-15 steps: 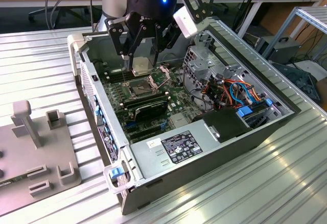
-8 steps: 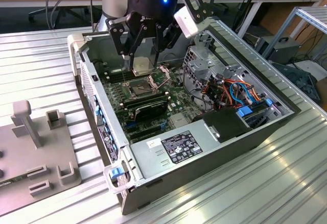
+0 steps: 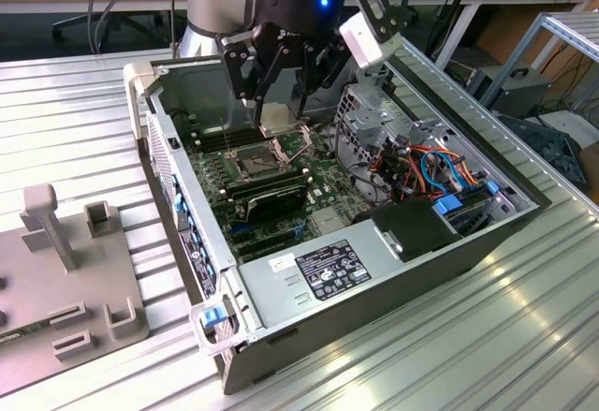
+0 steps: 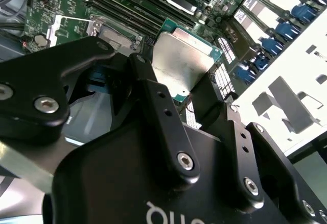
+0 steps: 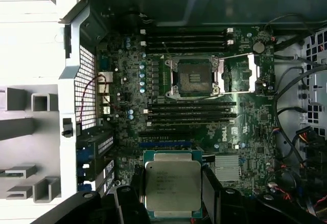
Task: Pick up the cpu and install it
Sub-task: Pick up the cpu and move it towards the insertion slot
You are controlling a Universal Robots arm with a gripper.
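pickup looks done: the flat square cpu with a silver metal lid on a green board (image 5: 172,185) is off its resting place and held in the air. the black 2-fingered pincer (image 5: 171,199) is closed onto 2 opposite edges of it, lid facing the wrist cameras, 1 finger on each side.

install not yet done. the square black cpu socket on the green motherboard (image 5: 194,76) shows bare in the first wrist view, with its silver hinged retention frame (image 5: 240,76) swung open beside it.

exterior view: the pincer (image 3: 278,111) hangs inside the open grey metal computer case (image 3: 178,196), which lies on its side on the ribbed aluminium table (image 3: 65,121). the cpu (image 3: 278,118) is held above the board, apart from it, no contact.

relative position: in the first wrist view the cpu sits off to 1 side of the socket, with a bank of long black memory modules (image 5: 191,109) between them. my read: lateral alignment and the descent remain, then closing the frame.

second wrist view: the cpu (image 4: 184,63) sits level between the fingers (image 4: 148,89), no visible tilt.
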